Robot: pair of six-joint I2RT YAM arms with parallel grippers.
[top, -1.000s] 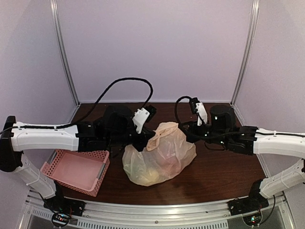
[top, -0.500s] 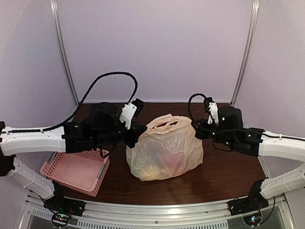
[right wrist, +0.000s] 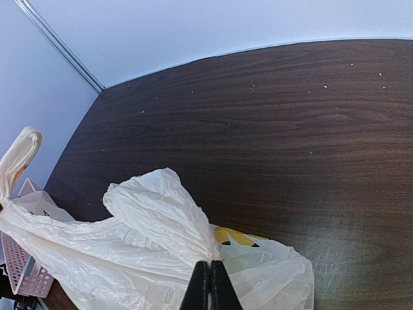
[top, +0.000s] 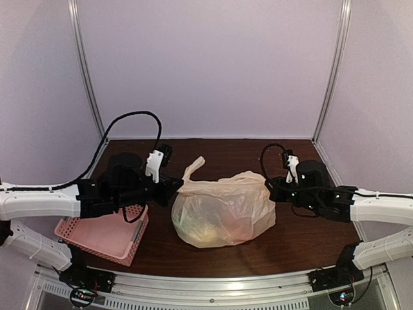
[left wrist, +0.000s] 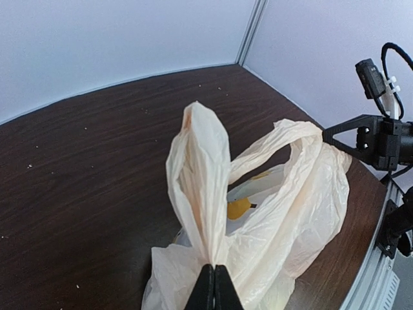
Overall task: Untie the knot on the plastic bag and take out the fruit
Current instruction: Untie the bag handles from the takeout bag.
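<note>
Left gripper (left wrist: 214, 274) and right gripper (right wrist: 209, 268) each pinch tight on a handle (left wrist: 200, 168) of the bag (top: 222, 210); pull apart slowly so it opens without ripping.

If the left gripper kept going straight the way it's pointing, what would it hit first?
The plastic bag. The left gripper is shut on one handle loop, which stands right ahead of it; past that is probably the bag's open mouth, though depth is unclear.

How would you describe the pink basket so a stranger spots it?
On the dark wooden table, look to the near left corner. The basket sits there, left of the plastic bag. It alone is rigid, pink and perforated; the bag is soft.
</note>
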